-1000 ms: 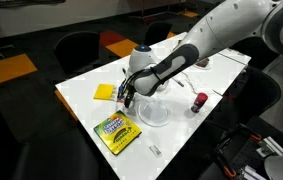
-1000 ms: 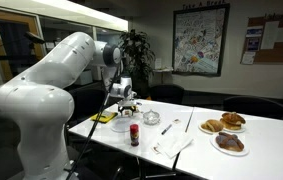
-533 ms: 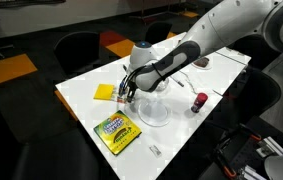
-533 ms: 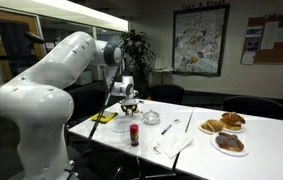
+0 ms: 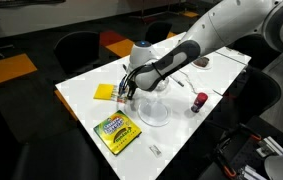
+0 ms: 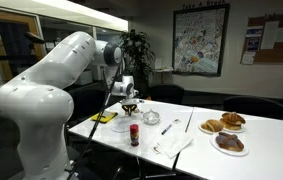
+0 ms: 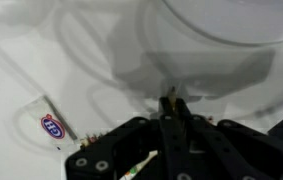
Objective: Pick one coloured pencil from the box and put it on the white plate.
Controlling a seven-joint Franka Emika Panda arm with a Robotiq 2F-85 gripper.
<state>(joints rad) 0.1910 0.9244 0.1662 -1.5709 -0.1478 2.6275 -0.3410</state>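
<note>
The yellow box (image 5: pixel 105 92) lies flat near the far edge of the white table, and it shows low under the arm in an exterior view (image 6: pixel 103 118). The white plate (image 5: pixel 156 115) rests just beside it, and its rim fills the top of the wrist view (image 7: pixel 221 25). My gripper (image 5: pixel 127 98) hangs low between box and plate, pointing down at the box's near end. In the wrist view the gripper (image 7: pixel 170 103) is shut, with the thin olive tip of a coloured pencil (image 7: pixel 172 96) poking out between the fingertips. The box itself is hidden behind the gripper there.
A green-and-yellow printed pack (image 5: pixel 117 131) lies toward the table's front edge. A red bottle (image 5: pixel 199 102) stands past the plate. A glass bowl (image 6: pixel 152 118), a pen and dishes of food (image 6: pixel 226 130) sit further along. A small sachet (image 7: pixel 51 126) lies on the table.
The jaws have gone from wide open to shut over the last second. The arm has barely moved, staying low by the box's end.
</note>
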